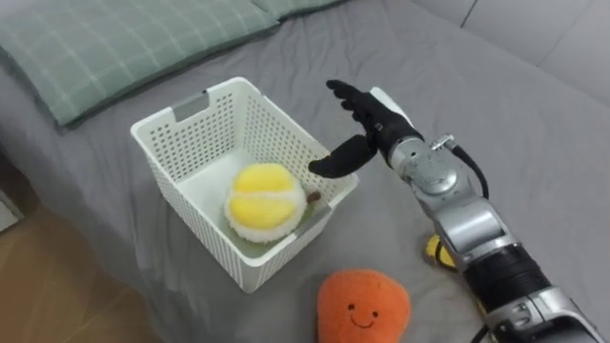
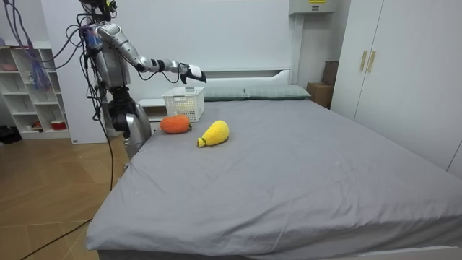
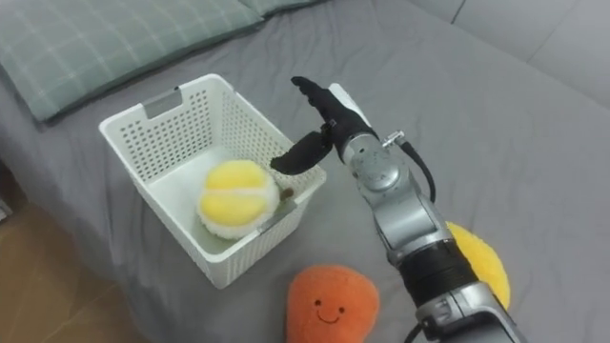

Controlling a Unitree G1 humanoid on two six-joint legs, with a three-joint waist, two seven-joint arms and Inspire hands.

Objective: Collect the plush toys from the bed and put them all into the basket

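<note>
Now we are hovering our right hand [image 1: 367, 119], fingers spread and empty, at the right edge of the basket [image 1: 191, 224]; the orange toy [image 1: 362, 303] is lying off its near corner.

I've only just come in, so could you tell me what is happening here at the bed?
The robot stands at the bedside with its right hand open and empty above the right edge of the white basket, which sits on the grey bed. A yellow-and-white plush toy lies inside the basket. An orange plush with a smiling face and a yellow plush lie on the sheet nearby, not yet collected.
</note>
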